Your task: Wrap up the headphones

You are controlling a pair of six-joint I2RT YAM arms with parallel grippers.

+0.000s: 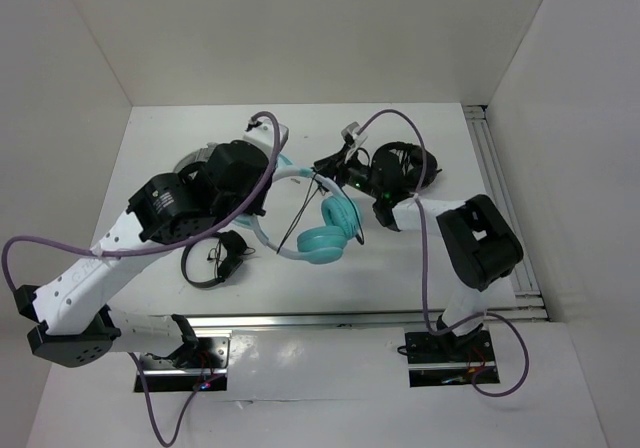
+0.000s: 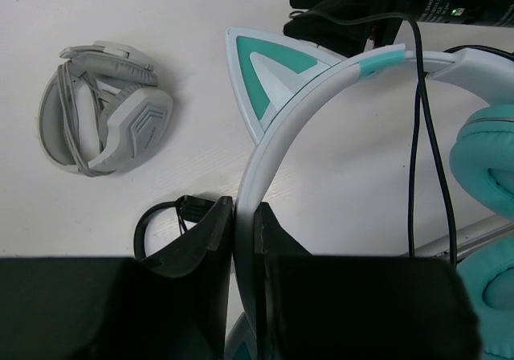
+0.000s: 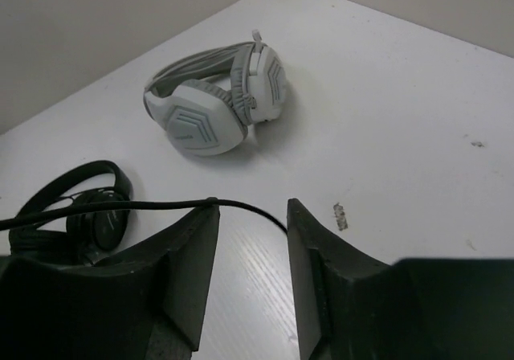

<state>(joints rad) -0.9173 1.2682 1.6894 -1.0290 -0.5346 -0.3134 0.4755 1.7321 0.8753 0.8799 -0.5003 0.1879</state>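
Obs., top view: the headphones (image 1: pixel 322 244) are held up above mid-table (image 1: pixel 165 138), slightly toward the front edge. The crown of the headband (image 2: pixel 265 135) points to the left edge and both teal cups point to the right edge, so the long axis runs left–right. The cable (image 1: pixel 300 220) is a straight diagonal line inside the band's loop, running from front-left to rear-right.

Neighbours: the black headphones (image 1: pixel 212 260) lie just left of the band near the front edge, apart from it. The grey-white headset (image 3: pixel 217 107) lies toward the rear-left. From above my left arm covers most of it, while both wrist views show it whole.

Left wrist view only: the left gripper (image 2: pixel 245 215) is clenched on the white band. One cat ear (image 2: pixel 269 75) stands beyond the fingers.

Right wrist view only: the right gripper (image 3: pixel 249 211) has its fingers spread and is released. The cable lies over one fingertip and crosses the gap. I cannot tell this from the top view.
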